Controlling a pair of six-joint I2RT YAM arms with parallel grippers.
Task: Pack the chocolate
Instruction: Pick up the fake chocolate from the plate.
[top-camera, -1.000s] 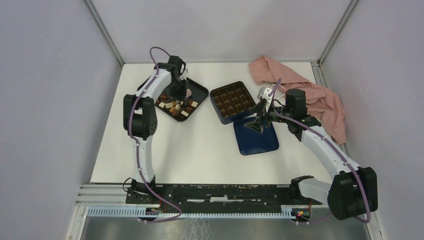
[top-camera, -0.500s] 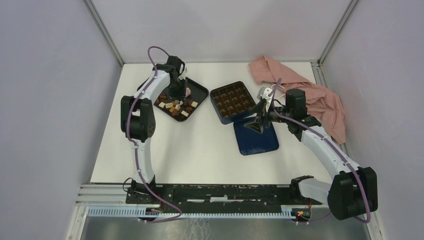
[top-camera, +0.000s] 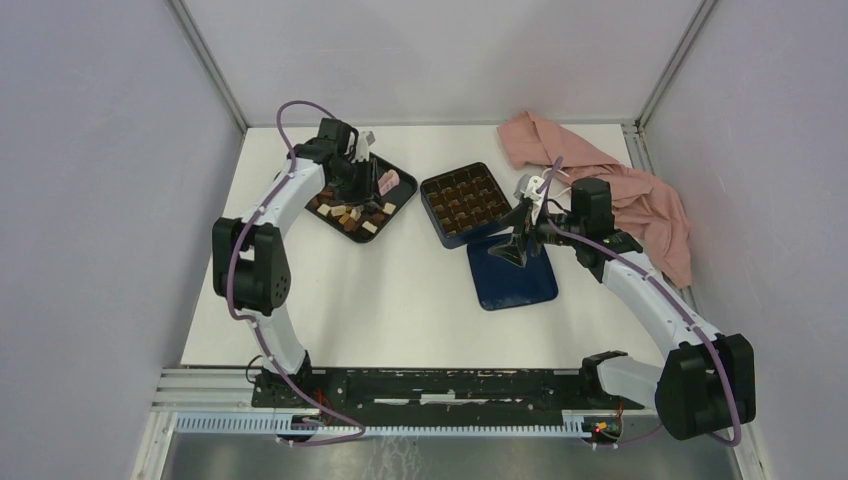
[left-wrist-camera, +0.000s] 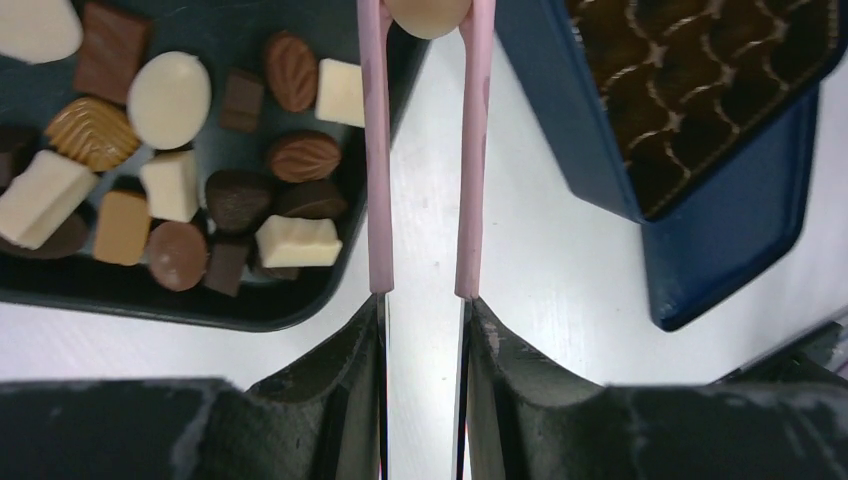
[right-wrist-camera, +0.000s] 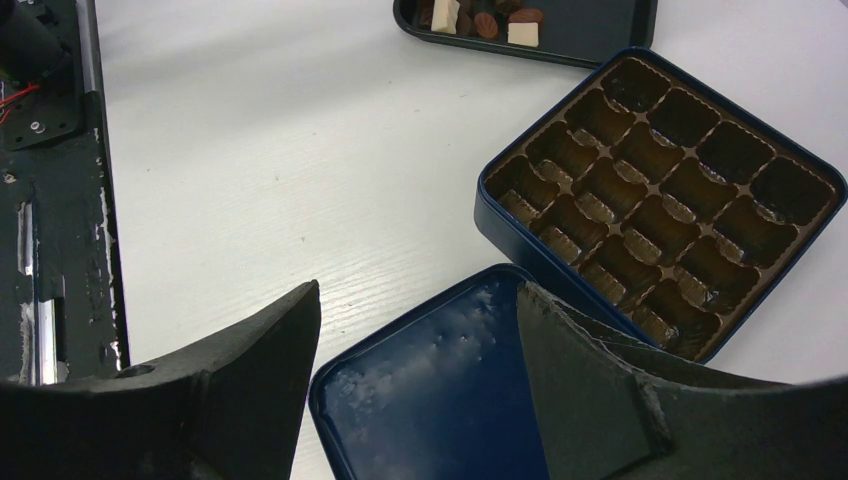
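Observation:
Several loose chocolates (top-camera: 350, 212), dark brown, light brown and cream, lie in the black tray (top-camera: 405, 186); they also show in the left wrist view (left-wrist-camera: 190, 190). My left gripper (top-camera: 386, 183) has long pink fingers (left-wrist-camera: 376, 150) shut on one round light-brown chocolate (left-wrist-camera: 428, 14), held over the tray's right edge, short of the dark blue grid box (top-camera: 466, 203). The box's compartments look empty (right-wrist-camera: 660, 190). My right gripper (top-camera: 515, 240) is open and empty above the blue lid (right-wrist-camera: 440, 400).
A pink cloth (top-camera: 620, 190) lies crumpled at the back right. The blue lid (top-camera: 515, 282) lies just in front of the box. The tray's rim (left-wrist-camera: 260, 315) and the box's wall (left-wrist-camera: 720, 230) flank a strip of white table.
My left gripper has risen from the pile of chocolates and swung right toward the box, holding one piece. The right arm has not moved.

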